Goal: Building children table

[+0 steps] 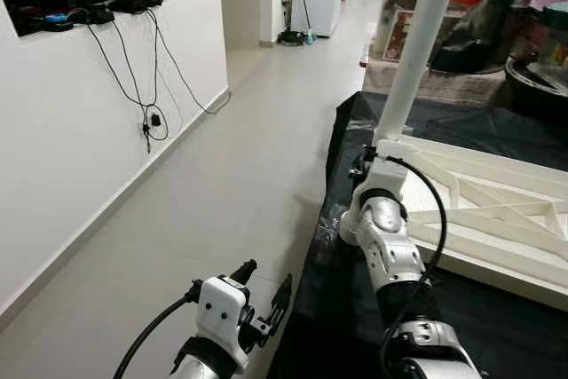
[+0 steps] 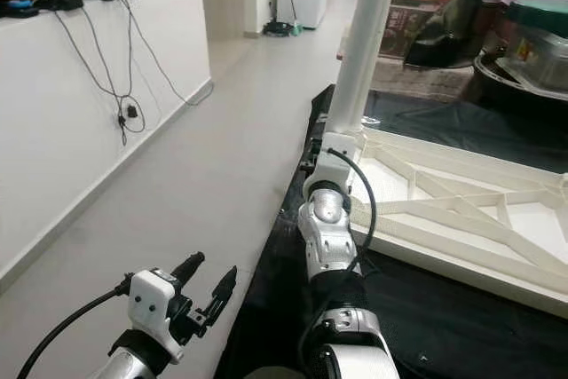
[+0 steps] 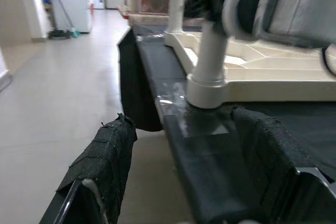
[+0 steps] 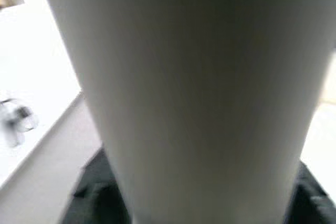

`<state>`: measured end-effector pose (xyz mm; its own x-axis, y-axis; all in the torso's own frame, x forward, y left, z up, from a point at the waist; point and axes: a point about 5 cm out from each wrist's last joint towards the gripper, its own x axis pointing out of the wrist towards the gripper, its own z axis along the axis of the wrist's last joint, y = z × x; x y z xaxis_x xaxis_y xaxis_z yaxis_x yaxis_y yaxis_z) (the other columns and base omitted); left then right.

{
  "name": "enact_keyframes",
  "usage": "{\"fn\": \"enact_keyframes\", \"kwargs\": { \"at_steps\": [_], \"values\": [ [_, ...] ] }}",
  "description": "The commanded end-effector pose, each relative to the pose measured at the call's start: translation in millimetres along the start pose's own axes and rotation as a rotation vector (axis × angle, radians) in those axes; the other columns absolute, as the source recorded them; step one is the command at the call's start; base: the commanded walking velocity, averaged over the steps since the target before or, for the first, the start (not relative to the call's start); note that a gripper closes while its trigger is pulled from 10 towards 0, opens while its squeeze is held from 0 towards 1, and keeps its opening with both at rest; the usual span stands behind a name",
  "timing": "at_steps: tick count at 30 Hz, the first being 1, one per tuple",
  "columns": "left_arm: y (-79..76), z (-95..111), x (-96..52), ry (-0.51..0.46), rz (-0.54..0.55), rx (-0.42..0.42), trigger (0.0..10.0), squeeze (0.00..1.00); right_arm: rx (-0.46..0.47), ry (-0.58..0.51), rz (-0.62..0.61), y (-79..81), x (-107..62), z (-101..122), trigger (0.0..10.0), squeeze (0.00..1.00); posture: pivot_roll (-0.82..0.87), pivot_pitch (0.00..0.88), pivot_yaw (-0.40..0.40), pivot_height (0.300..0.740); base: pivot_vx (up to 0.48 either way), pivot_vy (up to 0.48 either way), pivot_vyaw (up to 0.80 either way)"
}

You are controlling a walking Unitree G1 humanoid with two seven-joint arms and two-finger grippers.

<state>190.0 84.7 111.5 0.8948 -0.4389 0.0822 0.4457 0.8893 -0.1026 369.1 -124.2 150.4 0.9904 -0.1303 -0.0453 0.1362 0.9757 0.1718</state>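
We had right hand clamped on white leg, left hand released, storage bins behind worktop.

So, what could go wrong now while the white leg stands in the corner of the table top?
1. The table leg stands tilted in the corner of the upturned table top, with the right gripper at its base. If it is not seated, it may tip over.
2. That corner lies near the edge of the black cloth, beside the open floor. A push may slide the top off.
3. The left gripper hangs open over the floor and gives no support.
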Motion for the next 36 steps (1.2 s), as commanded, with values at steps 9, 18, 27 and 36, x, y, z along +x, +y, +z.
{"fn": "enact_keyframes", "kwargs": {
  "at_steps": [9,18,27,36],
  "values": [
    [0.4,-2,0.7,0.012,-0.001,-0.008,10.0,0.00,0.086,-0.057,0.553,23.9,8.9,30,10.0,0.00,0.05,0.000,-0.029,0.740,0.000,0.000,0.00],
    [0.3,-2,2.1,0.011,-0.002,-0.008,10.0,0.00,0.038,0.206,1.307,17.4,-15.9,22,10.0,0.00,0.05,0.000,-0.032,0.740,0.000,0.000,0.00],
    [0.9,-2,1.2,0.012,-0.002,-0.004,10.0,0.00,0.033,0.306,1.603,29.1,-26.6,17,9.1,0.00,0.06,0.000,-0.032,0.740,0.000,0.000,0.00],
    [0.8,-2,0.9,0.012,0.001,-0.004,10.0,0.00,0.008,0.324,1.626,35.4,-28.1,12,0.0,0.00,0.06,0.000,-0.036,0.740,0.000,0.000,0.00]
  ]
}}
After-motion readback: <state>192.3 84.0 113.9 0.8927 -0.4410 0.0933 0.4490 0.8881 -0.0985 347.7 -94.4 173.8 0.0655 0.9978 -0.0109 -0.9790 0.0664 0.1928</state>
